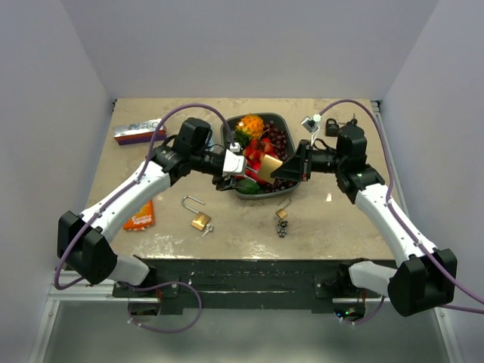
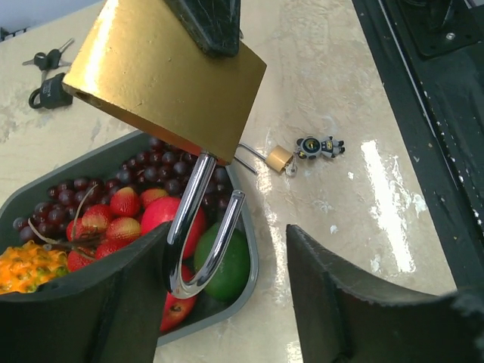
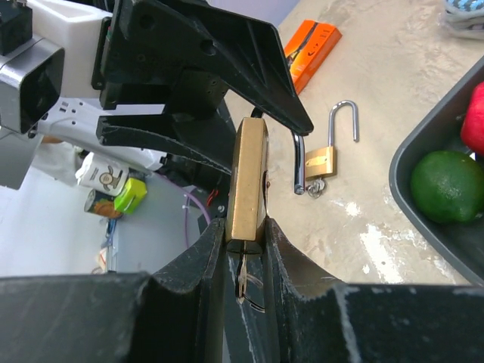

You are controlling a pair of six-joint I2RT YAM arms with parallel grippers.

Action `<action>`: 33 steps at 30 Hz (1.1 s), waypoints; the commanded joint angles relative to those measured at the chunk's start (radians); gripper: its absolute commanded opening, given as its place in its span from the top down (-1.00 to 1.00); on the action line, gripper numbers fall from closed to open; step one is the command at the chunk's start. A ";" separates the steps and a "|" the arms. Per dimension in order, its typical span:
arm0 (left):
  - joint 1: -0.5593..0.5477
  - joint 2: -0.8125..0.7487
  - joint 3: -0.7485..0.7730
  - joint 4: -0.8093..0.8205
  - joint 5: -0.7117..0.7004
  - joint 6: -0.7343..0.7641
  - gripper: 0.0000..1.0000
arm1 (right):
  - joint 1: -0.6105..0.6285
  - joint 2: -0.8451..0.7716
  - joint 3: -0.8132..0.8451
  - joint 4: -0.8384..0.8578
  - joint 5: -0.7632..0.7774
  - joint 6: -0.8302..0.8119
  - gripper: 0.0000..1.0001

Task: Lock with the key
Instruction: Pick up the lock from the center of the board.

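Note:
My right gripper is shut on the body of a large brass padlock and holds it in the air over the near edge of the fruit tray. A key sticks out of the padlock's base, between my right fingers. The chrome shackle is open, with one leg free of the body. My left gripper is open. The shackle's bend hangs between its fingers, close to the left finger.
A grey tray of fruit stands at the back centre. An open brass padlock with keys and a small padlock with a toy keyring lie on the table. A black padlock, an orange packet and a blue-white packet lie further out.

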 commanded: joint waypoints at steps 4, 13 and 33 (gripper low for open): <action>-0.004 -0.016 0.023 -0.007 0.060 0.063 0.00 | 0.021 -0.028 0.085 -0.017 -0.053 -0.073 1.00; -0.005 -0.024 -0.006 -0.006 0.061 0.066 0.41 | 0.041 -0.025 0.065 0.026 -0.065 -0.015 1.00; -0.004 -0.110 -0.052 0.114 0.092 -0.128 1.00 | 0.014 0.058 0.187 -0.188 0.085 -0.222 -0.98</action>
